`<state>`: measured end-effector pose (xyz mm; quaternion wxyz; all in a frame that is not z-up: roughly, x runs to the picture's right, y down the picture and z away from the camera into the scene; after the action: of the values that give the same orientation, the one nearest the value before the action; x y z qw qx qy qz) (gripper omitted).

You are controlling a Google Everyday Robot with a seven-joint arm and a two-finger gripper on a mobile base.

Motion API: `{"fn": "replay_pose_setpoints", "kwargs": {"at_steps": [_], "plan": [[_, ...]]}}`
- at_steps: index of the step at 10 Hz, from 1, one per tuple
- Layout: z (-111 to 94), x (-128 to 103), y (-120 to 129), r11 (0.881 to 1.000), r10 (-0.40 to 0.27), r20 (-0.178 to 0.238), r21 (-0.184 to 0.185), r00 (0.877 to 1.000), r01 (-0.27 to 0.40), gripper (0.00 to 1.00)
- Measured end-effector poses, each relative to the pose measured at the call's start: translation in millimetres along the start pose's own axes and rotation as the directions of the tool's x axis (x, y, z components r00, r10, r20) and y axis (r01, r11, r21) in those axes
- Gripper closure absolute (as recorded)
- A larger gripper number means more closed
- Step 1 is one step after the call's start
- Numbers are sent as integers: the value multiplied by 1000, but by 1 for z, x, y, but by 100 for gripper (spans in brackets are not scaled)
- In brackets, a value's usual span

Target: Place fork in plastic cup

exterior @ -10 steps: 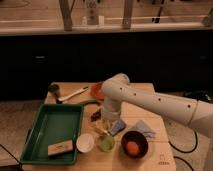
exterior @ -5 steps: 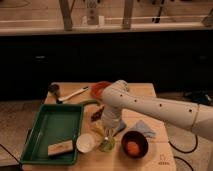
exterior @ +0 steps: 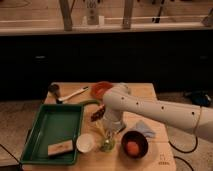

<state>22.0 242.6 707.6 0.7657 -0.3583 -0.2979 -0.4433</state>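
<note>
The light-green plastic cup (exterior: 106,145) stands upright near the table's front edge, between a white cup and a dark bowl. The pale-yellow fork (exterior: 100,131) shows as a slim slanted streak just above the cup, with its lower end near the cup's rim. My gripper (exterior: 111,129) hangs from the white arm that reaches in from the right. It sits directly above the green cup and right beside the fork. The fork's upper end shows just left of the gripper's body.
A white cup (exterior: 85,143) stands left of the green cup. A dark bowl with an orange ball (exterior: 133,146) stands to its right. A green tray (exterior: 50,125) holds a tan block (exterior: 60,148). A white-handled utensil (exterior: 70,95), a red bowl (exterior: 101,89) and a blue cloth (exterior: 145,127) lie on the wooden table (exterior: 142,95).
The arm has moved only slightly, keeping the gripper just above the green cup while its jaws opened. The other objects have not moved.
</note>
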Motion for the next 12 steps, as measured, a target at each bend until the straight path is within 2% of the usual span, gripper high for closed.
{"fn": "replay_pose_setpoints", "kwargs": {"at_steps": [2,4,12], "plan": [[0,-1,0,1000,1,3,0,1000,-1,35],[0,-2,0,1000,3,5,0,1000,-3,21],[2,-1,1,1000,6,14,-10,1000,-6,20]]}}
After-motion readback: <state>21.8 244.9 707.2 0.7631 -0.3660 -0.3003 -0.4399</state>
